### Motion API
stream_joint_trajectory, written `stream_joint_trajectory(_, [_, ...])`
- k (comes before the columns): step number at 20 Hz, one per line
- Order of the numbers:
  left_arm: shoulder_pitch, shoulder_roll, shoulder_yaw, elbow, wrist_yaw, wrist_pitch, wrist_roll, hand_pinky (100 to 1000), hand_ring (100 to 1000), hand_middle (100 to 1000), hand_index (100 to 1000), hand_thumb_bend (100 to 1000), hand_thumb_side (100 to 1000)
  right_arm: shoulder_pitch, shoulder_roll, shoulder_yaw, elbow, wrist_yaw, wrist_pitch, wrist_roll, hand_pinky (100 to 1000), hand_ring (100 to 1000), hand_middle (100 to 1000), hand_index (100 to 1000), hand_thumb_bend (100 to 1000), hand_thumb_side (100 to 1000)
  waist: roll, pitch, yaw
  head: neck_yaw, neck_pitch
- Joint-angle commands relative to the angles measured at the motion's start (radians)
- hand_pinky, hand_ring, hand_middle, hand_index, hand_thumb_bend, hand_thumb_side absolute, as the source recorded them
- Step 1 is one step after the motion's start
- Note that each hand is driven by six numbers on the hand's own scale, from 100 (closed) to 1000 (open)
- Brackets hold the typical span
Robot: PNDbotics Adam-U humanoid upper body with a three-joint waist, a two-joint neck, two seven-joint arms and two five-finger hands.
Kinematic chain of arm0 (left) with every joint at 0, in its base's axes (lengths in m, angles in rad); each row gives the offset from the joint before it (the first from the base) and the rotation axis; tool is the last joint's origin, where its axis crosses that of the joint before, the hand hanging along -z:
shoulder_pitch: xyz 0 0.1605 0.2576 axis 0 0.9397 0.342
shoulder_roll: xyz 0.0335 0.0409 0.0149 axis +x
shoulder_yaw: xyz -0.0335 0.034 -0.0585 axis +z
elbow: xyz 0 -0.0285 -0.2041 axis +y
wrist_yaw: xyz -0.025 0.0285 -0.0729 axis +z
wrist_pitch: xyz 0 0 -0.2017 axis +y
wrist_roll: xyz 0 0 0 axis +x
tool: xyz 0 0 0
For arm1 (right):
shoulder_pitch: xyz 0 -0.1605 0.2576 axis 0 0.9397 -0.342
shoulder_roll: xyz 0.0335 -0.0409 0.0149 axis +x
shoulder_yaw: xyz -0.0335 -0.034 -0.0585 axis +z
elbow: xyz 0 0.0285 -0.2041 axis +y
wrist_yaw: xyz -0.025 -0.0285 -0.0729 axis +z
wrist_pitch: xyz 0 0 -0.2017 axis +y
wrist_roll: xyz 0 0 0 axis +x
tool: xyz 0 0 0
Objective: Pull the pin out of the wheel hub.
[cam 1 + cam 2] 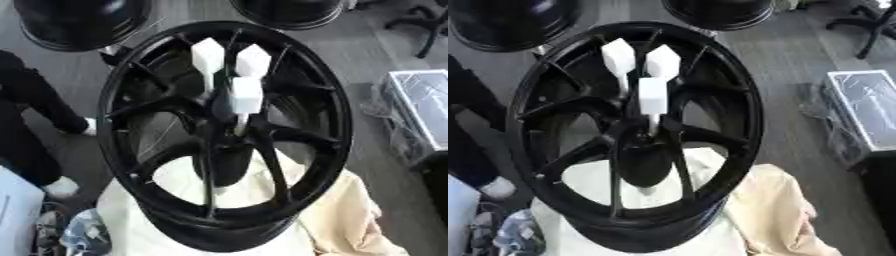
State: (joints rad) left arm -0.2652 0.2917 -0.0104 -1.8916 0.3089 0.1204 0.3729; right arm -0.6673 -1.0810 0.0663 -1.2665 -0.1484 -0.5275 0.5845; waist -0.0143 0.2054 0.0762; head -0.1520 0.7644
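Observation:
A large black spoked wheel hub (223, 130) lies face up in the middle of both views, resting on a cream cloth (346, 210). Three white pins with blocky cube-shaped heads stand upright out of its centre: one at the back left (207, 56), one at the back right (253, 61), and one in front (246, 95) whose thin shaft goes down into the hub's middle. Neither of my hands shows in either view, and nothing touches the pins.
Two more black wheels lie on the grey floor at the back left (79, 22) and back centre (289, 12). A wrapped box (424, 107) sits to the right. A person's dark legs and white shoes (61, 186) stand at the left.

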Motion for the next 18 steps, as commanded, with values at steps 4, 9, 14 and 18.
stream_joint_trajectory(4, [-0.001, 0.039, 0.015, -0.005, -0.008, -0.004, 0.013, 643, 751, 768, 774, 209, 863, -0.079, 0.032, 0.051, -0.027, 0.038, -0.081, 0.140, 1000, 982, 933, 942, 100, 206, -0.005, -0.029, 0.000, 0.001, 0.006])
stream_joint_trajectory(9, [0.012, 0.051, 0.029, 0.007, -0.004, -0.005, 0.031, 642, 743, 766, 770, 208, 868, -0.123, 0.058, 0.074, -0.114, -0.018, -0.106, 0.257, 994, 977, 934, 946, 100, 214, -0.004, -0.037, -0.004, 0.007, 0.006])
stream_joint_trajectory(14, [0.018, 0.058, 0.037, 0.026, -0.003, -0.007, 0.042, 643, 736, 768, 771, 212, 878, -0.153, 0.089, 0.094, -0.191, -0.044, -0.098, 0.319, 966, 965, 928, 943, 100, 234, -0.007, -0.041, -0.010, 0.011, 0.006])
stream_joint_trajectory(18, [0.023, 0.065, 0.057, 0.051, 0.009, -0.008, 0.068, 643, 735, 767, 771, 219, 883, -0.182, 0.136, 0.131, -0.336, -0.016, -0.115, 0.322, 956, 960, 924, 941, 100, 245, -0.009, -0.045, -0.020, 0.027, 0.006])
